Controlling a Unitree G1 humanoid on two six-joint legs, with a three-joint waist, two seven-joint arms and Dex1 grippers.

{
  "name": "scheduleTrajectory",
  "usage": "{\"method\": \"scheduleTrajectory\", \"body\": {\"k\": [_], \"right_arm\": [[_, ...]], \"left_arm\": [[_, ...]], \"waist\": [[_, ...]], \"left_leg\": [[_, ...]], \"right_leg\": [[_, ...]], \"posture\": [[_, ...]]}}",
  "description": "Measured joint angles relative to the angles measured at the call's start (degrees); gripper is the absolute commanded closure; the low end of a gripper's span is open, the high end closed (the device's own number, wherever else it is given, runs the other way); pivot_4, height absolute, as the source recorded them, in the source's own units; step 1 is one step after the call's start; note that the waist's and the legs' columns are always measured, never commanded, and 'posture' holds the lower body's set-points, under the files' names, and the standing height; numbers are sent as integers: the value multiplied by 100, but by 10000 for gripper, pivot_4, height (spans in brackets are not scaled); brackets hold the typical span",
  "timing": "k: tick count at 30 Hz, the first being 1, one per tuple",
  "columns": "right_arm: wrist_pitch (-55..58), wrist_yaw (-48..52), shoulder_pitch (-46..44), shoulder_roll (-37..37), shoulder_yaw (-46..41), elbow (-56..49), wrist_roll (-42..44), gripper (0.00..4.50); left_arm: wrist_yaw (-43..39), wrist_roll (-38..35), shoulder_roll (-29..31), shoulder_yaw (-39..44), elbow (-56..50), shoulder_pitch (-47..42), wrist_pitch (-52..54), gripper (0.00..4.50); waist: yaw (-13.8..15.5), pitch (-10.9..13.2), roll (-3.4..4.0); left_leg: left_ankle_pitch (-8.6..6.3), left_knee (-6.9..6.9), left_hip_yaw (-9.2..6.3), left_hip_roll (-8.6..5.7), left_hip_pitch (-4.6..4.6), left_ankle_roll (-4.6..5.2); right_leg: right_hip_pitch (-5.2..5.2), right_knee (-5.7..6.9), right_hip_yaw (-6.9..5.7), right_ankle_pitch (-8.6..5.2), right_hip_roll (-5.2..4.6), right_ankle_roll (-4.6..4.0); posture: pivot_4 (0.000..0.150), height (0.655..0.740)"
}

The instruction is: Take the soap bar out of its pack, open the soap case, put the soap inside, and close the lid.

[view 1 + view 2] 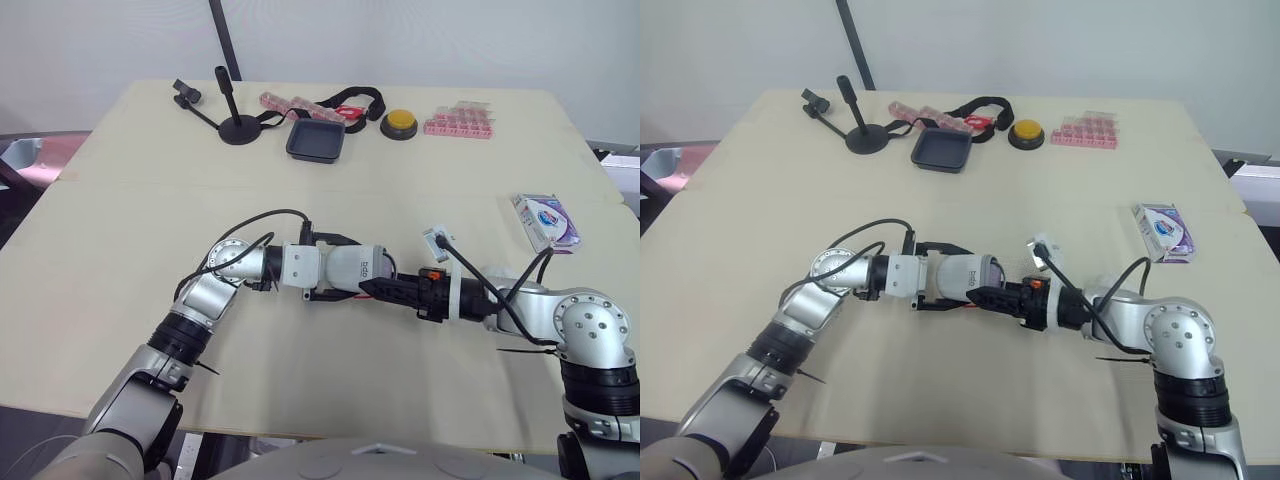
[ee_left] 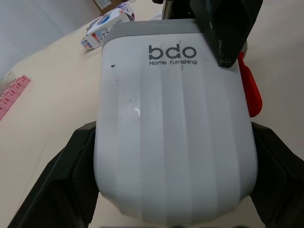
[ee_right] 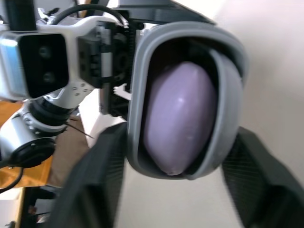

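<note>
Two grippers meet over the middle of the table [image 1: 120, 200], one from each side, with the soap case [image 2: 175, 118] between them. The left gripper [image 1: 335, 268] is clamped on the case: its black fingers [image 2: 80, 161] press against the two long sides, and the white ribbed shell with its printed label faces my left wrist camera. The case is held on its side, just above the tabletop. The right gripper [image 1: 385, 288] reaches in from the opposite end; its fingers [image 3: 259, 183] are spread and flank the grey rim of the case, and one of them lies across the shell near the label. Through the open side turned toward my right wrist camera I see the lilac soap [image 3: 178, 118] sitting inside the case. The soap pack [image 1: 546, 222] lies flat near the right edge of the table, well apart from both arms. Along the far edge stand a dark tray [image 1: 316, 139] and a yellow button [image 1: 399, 122].
</note>
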Motion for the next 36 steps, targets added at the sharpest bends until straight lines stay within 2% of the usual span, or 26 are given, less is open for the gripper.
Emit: {"method": "scheduleTrajectory", "body": {"k": [14, 16, 24, 31, 33, 36], "right_arm": [[-279, 50, -47, -323, 231, 40, 104, 23947], [-296, 94, -106, -428, 305, 49, 82, 23947], [-293, 261, -400, -901, 559, 5, -263, 23947], [-325, 1089, -853, -1973, 1121, -309, -1327, 23947], [-638, 1809, -1471, -2863, 1984, -705, -2190, 23947], [-880, 2559, -2327, -3583, 2754, -1074, -3240, 23947]], "left_arm": [[19, -28, -29, -26, -120, 5, 388, 10215], [-52, -70, -28, -29, -154, -25, 550, 64], [-555, -445, -3, -27, -111, -344, 1123, 64], [-1180, -1304, 414, 179, -282, -661, 3037, 64], [-1249, -1629, 455, 188, -334, -904, 4114, 64], [-1112, -1995, 392, 247, -582, -1283, 5313, 64]], "waist": [[-1, 0, 0], [-2, 0, 0], [14, 0, 0], [12, 2, 2], [3, 18, 29], [8, 19, 15]], "left_leg": [[0, 0, -1, 0, -1, 0], [0, 0, -1, 1, -2, 0], [-1, 0, -1, 0, -4, -1], [-1, 1, -2, 2, 25, -2], [-2, 16, -1, -1, 13, 0], [-7, 17, -9, 10, -10, -6]], "right_leg": [[0, -3, -3, 0, 0, 1], [0, -3, -2, 0, 0, 1], [1, -6, 2, 0, 5, 1], [-13, 9, -1, -1, 7, 3], [-19, 12, 8, -3, 7, 6], [0, 9, 5, -3, 13, 7]], "posture": [[1500, 7400], [1500, 7400], [1500, 7400], [1500, 7400], [1500, 7400], [1500, 7400]]}}
